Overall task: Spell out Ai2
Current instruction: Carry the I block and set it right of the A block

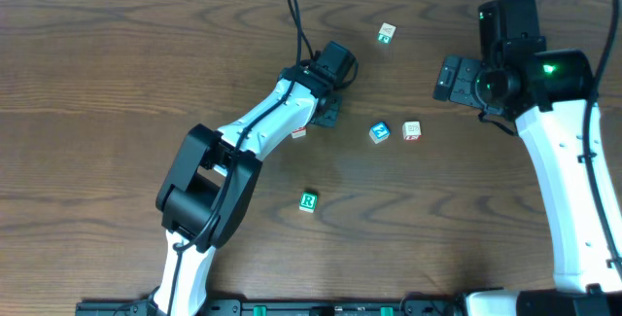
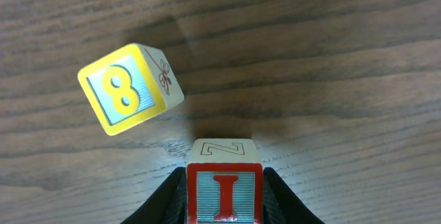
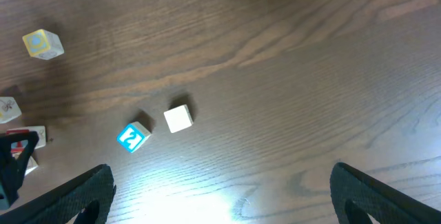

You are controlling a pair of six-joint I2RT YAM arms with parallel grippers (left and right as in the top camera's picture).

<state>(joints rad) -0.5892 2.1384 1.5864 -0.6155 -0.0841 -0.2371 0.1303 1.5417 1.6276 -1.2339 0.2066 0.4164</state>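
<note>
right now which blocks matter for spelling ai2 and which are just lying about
Job: red I block, held in left gripper; blue block, possibly the 2.
Lying about: yellow 8 block; green R block.

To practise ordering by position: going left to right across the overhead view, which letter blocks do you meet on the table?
Green R block → blue block → red-marked block. Left out for sideways overlap: the pale block at the top (with the blue one) and the small block beside the left arm (with the R).

red i block [image 2: 224,195] held in the left tool [image 2: 224,200], blue-lettered block [image 1: 379,132] well apart.
</note>
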